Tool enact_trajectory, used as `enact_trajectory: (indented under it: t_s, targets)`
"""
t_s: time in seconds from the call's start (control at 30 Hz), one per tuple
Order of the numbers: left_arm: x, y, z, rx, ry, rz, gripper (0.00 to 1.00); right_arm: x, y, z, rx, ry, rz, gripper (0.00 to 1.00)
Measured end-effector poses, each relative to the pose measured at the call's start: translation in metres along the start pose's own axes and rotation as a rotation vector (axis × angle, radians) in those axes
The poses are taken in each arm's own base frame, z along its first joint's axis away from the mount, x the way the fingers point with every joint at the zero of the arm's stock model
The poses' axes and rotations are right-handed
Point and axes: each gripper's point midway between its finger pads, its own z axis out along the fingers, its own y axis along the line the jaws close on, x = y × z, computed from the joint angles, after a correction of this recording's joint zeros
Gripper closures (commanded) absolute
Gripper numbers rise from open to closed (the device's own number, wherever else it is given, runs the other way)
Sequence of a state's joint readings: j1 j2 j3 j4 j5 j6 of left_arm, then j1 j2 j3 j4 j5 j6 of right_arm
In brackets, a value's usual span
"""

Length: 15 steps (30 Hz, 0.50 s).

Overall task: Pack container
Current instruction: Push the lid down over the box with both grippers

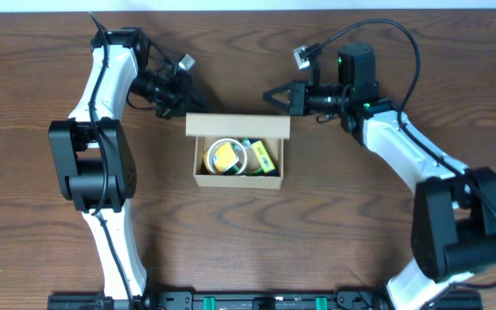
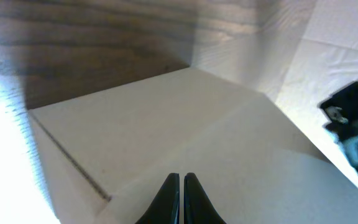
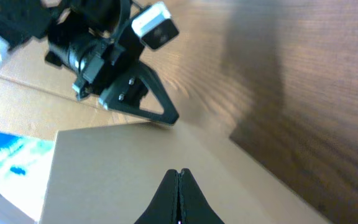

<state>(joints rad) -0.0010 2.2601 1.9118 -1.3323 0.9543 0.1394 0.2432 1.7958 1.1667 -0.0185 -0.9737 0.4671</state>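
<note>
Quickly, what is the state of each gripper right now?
Left gripper: closed, nothing held between its fingers.
Right gripper: closed, nothing held between its fingers.

Left gripper (image 2: 181, 193), right gripper (image 3: 179, 185) (both closed)

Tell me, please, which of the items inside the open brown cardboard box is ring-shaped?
The white tape roll, lying flat in the image-left half of the brown cardboard box; the yellow-green packet beside it is rectangular.

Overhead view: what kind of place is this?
Probably a robot lab bench: a left arm and a right arm over a wooden table, with one open cardboard box between them.
</note>
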Motion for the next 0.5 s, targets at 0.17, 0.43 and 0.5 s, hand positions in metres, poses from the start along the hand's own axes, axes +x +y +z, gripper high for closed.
enact_trajectory:
  t_s: [0.17,0.43,0.5]
  targets:
    - [0.006,0.004,-0.006,-0.066,0.003,0.038,0.95,0.018,0.022,-0.006,0.029,0.054,-0.035,0.99]
    - [0.019,-0.011,-0.061,-0.345,-0.132,0.183,0.94,0.109,0.038,0.026,0.243,0.318,-0.120,0.99]
    - [0.021,-0.015,-0.076,-0.406,-0.179,0.200,0.88,0.124,0.035,0.031,0.308,0.356,-0.147,0.99]
